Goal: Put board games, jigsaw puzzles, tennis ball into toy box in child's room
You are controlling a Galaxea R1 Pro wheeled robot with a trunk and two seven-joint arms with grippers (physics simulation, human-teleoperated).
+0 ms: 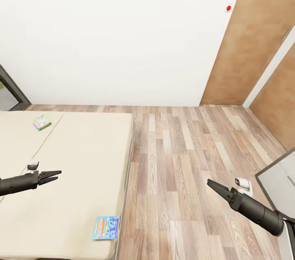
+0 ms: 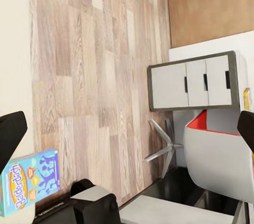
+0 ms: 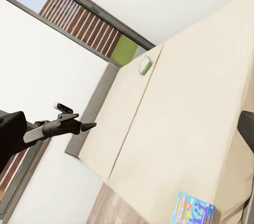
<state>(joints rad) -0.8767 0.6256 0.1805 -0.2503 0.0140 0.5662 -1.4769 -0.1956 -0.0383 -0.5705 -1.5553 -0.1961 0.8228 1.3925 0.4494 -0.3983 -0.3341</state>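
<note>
Both claws hang empty: our left gripper (image 1: 56, 175) hovers over the beige mattress (image 1: 82, 161) with fingers slightly parted, our right gripper (image 1: 211, 183) over the wood-plank floor (image 1: 184, 161), tips apart. We see the blue rectangular board game box (image 1: 106, 227) at 6 o'clock on the mattress, long axis running 12-to-6. The green rectangular board game box (image 1: 41, 122) lies at 10 o'clock, tilted.

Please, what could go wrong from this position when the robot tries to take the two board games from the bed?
1. The blue board game lies at the very corner of the bed, beside the floor; a clumsy push could slide it off.
2. The green board game lies far up the bed, well beyond the left pincer, so a long reach over the mattress seems needed.
3. Both boxes lie flat on the mattress, so the pincer may struggle to get under an edge.
</note>
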